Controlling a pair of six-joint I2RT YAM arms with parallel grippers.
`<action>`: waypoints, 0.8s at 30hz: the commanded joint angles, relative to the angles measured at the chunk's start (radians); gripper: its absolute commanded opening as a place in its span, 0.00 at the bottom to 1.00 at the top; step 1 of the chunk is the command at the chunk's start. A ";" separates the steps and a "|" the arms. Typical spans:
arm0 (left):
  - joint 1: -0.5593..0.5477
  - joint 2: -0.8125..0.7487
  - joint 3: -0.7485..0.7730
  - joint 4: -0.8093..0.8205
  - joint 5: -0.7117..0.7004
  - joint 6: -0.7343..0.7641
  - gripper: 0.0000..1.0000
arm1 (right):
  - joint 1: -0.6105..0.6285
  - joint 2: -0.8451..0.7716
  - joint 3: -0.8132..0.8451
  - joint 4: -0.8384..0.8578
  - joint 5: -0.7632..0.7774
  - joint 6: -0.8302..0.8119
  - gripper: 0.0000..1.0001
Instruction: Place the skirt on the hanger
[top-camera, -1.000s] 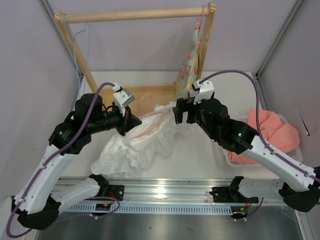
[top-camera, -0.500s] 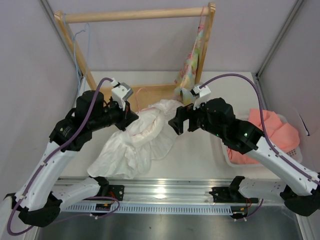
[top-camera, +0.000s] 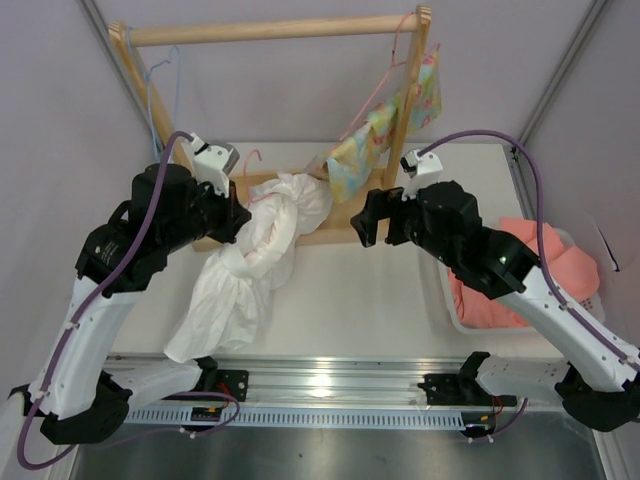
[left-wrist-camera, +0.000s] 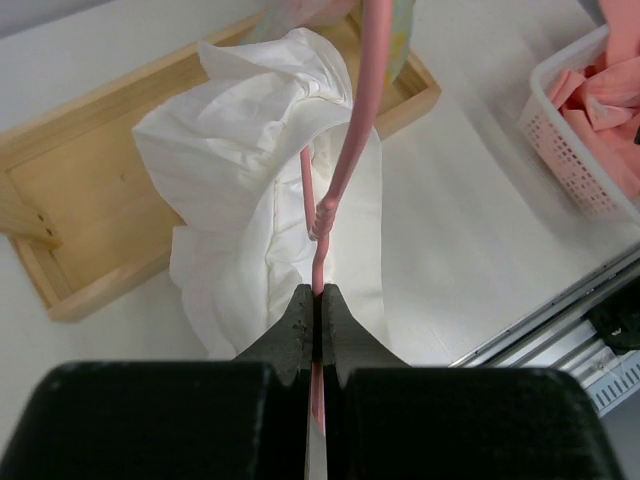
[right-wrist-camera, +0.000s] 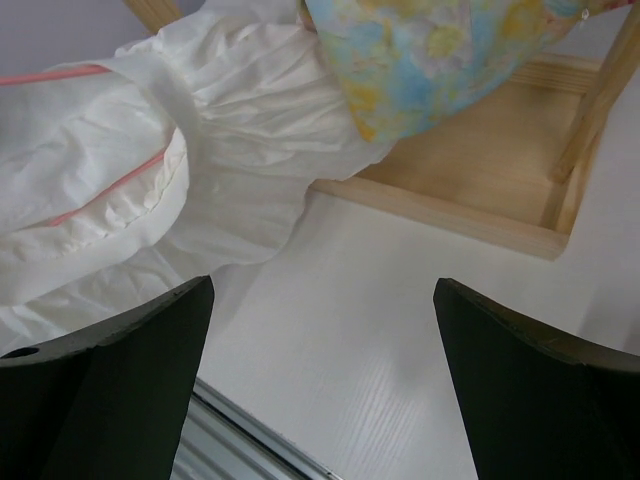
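My left gripper (top-camera: 236, 220) is shut on the pink wire hanger (left-wrist-camera: 345, 150), holding it just below its twisted neck (left-wrist-camera: 322, 215). The white pleated skirt (top-camera: 250, 265) hangs bunched from the hanger, its ruffled hem trailing down to the table at the front left. In the left wrist view the skirt (left-wrist-camera: 240, 170) lies behind the wire. My right gripper (top-camera: 376, 224) is open and empty, to the right of the skirt and apart from it. In the right wrist view (right-wrist-camera: 320, 330) the skirt (right-wrist-camera: 160, 190) shows at the upper left with pink wire (right-wrist-camera: 110, 195) inside its folds.
A wooden rack (top-camera: 270, 30) stands at the back, its base tray (top-camera: 335, 218) under the skirt's top. A floral garment (top-camera: 385, 135) hangs from its right end. A light blue hanger (top-camera: 150, 90) hangs at the left. A white basket (top-camera: 455, 315) holds salmon-pink cloth (top-camera: 545, 270).
My left gripper has lifted the hanger and skirt up and to the left, pulling the skirt into a long hanging bundle. My right gripper has barely moved. The floral garment swung outward.
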 joint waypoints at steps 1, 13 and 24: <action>0.009 -0.018 0.020 -0.038 -0.115 -0.075 0.00 | -0.011 0.061 0.078 0.040 0.025 0.008 0.99; 0.009 0.010 0.170 -0.084 -0.205 -0.118 0.00 | -0.018 0.209 0.147 0.091 0.085 0.002 0.98; 0.008 0.221 0.508 -0.086 -0.258 -0.092 0.00 | -0.041 0.215 0.150 0.080 0.157 -0.006 0.99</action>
